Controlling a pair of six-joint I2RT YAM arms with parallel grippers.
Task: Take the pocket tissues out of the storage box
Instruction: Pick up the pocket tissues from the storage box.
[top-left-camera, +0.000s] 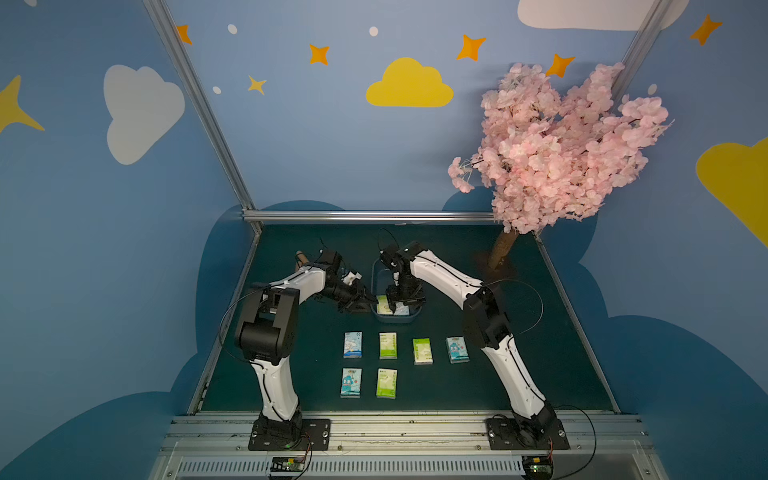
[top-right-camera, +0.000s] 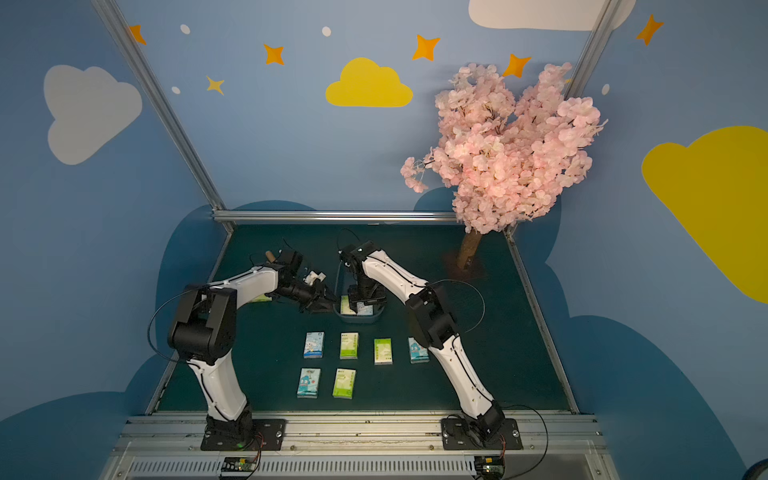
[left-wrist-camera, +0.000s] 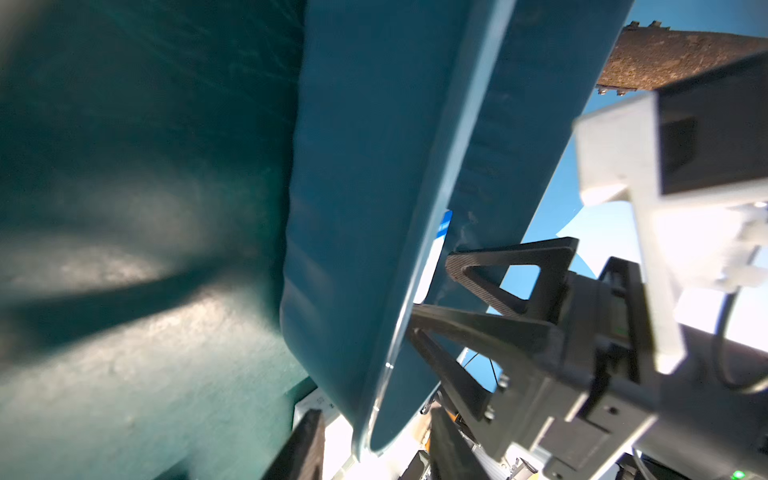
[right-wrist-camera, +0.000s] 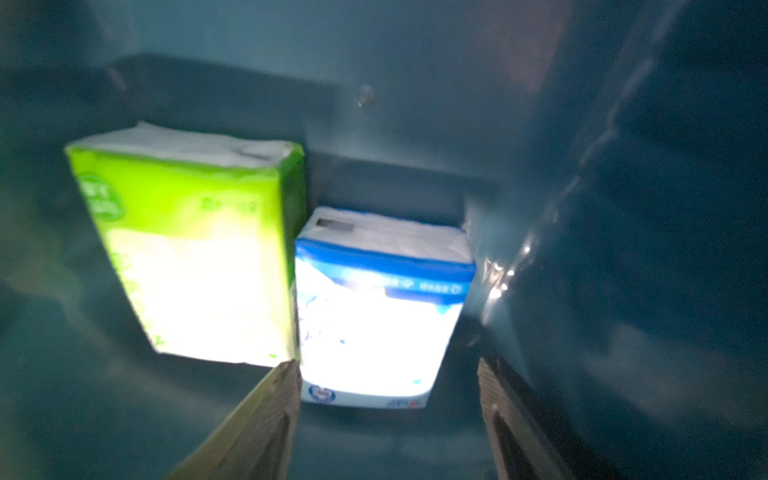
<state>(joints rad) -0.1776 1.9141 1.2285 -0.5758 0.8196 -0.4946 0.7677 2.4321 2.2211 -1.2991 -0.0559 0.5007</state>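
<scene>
Right gripper (right-wrist-camera: 388, 365) open, astride the blue pack (right-wrist-camera: 382, 307) in the storage box (right-wrist-camera: 623, 208).
Pack's long axis runs straight ahead of it; green pack (right-wrist-camera: 187, 249) lies just beside.

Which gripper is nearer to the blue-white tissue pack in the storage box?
Right. The right gripper, open, straddles the blue-white pack inside the storage box; the left gripper is open at its rim.

Nine tissue packs (top-left-camera: 386, 384) are showing in all. Seven are lying on the bench (top-left-camera: 436, 390), three blue-white packs (top-left-camera: 353, 345) and four green packs (top-left-camera: 422, 351), while one green pack (right-wrist-camera: 195, 257) and one blue-white pack (right-wrist-camera: 374, 324) are sitting in the single box (top-left-camera: 392, 320). Two robot arms (top-left-camera: 449, 278) and one pink tree (top-left-camera: 561, 145) are standing by.
</scene>
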